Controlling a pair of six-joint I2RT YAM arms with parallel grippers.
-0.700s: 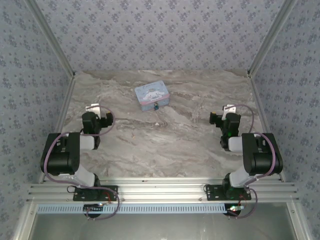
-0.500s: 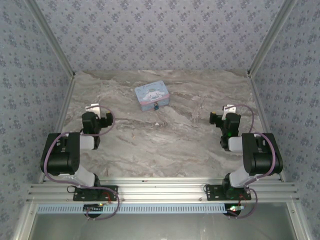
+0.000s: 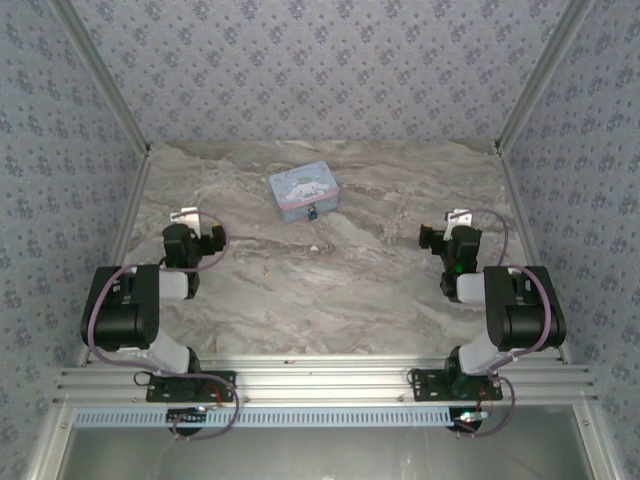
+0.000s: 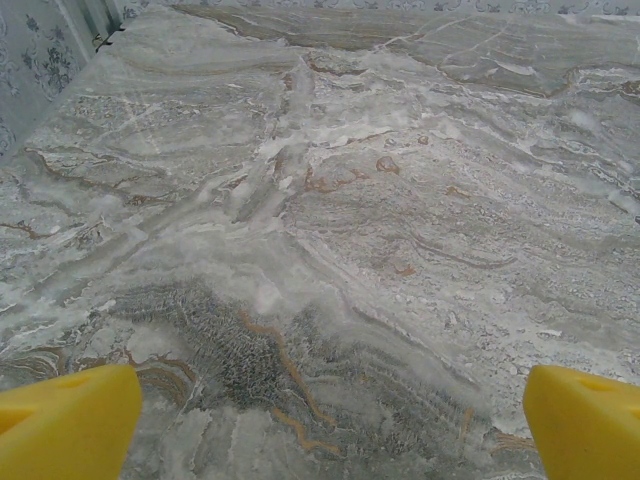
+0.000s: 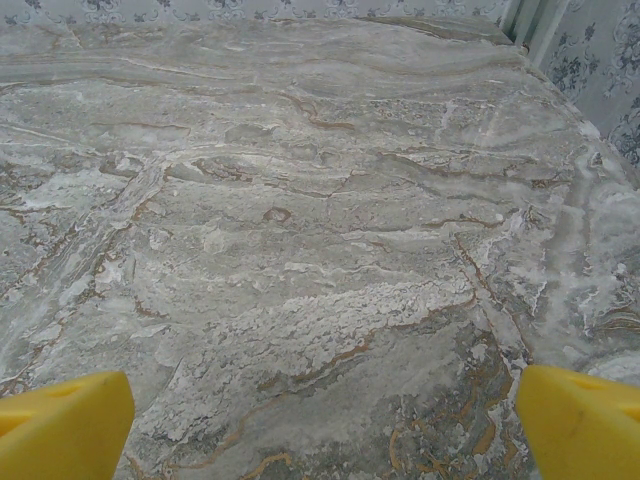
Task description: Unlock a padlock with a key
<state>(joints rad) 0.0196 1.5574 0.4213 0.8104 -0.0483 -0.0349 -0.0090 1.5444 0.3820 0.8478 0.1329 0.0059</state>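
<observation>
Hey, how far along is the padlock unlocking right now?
Done: nothing visible. The padlock sits untouched at the near edge of the tin box. In hand: nothing. The left gripper and right gripper are open over the bare table, well short of the box. Left: everything, from grasping the key to inserting and turning it. I cannot make out a key.

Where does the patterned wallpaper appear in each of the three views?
Top external: wallpaper across the top and down both sides.
Left wrist: wallpaper in the top left corner.
Right wrist: wallpaper in the top right corner, plus a thin strip along the top edge.
Shared landmark: the marble table, lying below the wallpaper in all three.
</observation>
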